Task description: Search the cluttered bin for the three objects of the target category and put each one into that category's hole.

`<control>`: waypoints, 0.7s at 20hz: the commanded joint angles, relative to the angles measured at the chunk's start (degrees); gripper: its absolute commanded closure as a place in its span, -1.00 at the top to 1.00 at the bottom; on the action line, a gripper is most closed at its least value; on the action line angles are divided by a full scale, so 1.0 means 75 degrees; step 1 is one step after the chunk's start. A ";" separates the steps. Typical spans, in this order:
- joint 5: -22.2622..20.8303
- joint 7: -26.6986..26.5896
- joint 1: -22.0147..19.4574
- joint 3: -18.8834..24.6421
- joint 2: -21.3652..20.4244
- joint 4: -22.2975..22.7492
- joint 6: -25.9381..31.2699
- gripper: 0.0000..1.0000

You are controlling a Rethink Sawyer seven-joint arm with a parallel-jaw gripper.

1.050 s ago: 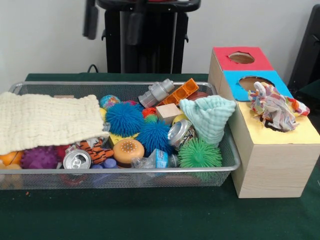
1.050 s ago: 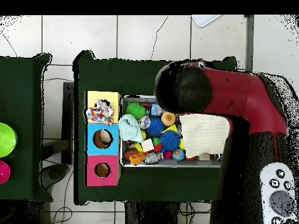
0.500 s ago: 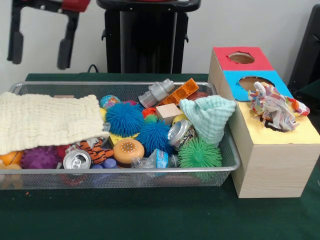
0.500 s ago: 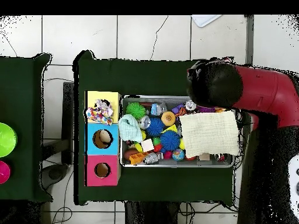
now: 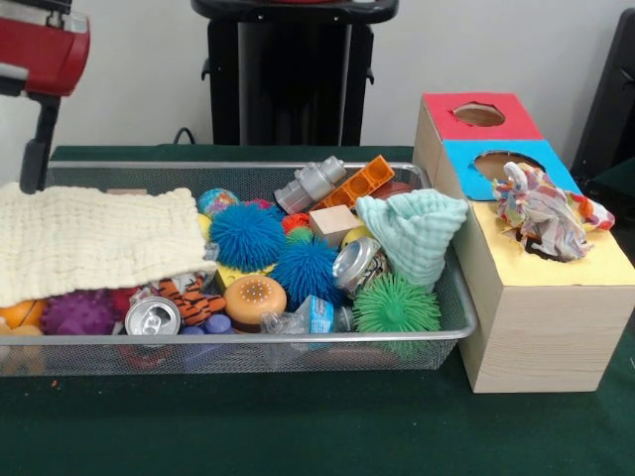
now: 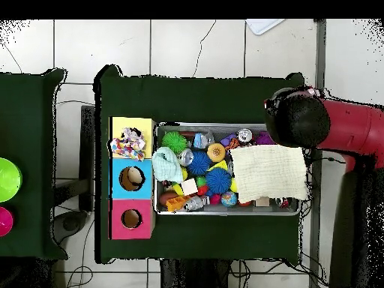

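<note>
Hard to tell whether the gripper (image 5: 33, 159) is spread or closed, half cut off at the edge. Probably bound for the cream cloth (image 5: 94, 238) directly beneath, long axis along the bin (image 5: 238, 353).

a colourful cloth (image 5: 547, 210) sits on the box's yellow section (image 5: 556, 270).

It looks like a robotics lab: a red arm (image 6: 352, 135) on a black pedestal (image 5: 293, 69) at a green-clothed table (image 5: 298, 426), tiled floor (image 6: 187, 45), plain white wall (image 5: 476, 45), a toy-crammed mesh bin (image 5: 238, 352) and a colour-coded sorting box (image 5: 541, 327).
</note>
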 commanded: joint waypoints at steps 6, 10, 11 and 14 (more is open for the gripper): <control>-0.1310 -0.0185 0.0003 -0.0019 0.0177 0.2010 -0.1631 1.00; -0.1478 0.0380 0.0241 -0.0316 0.0223 0.2169 -0.1951 1.00; -0.1494 0.0478 0.0297 -0.0379 0.0222 0.2215 -0.2002 1.00; -0.1484 0.0761 0.0473 -0.0582 0.0179 0.2382 -0.2120 1.00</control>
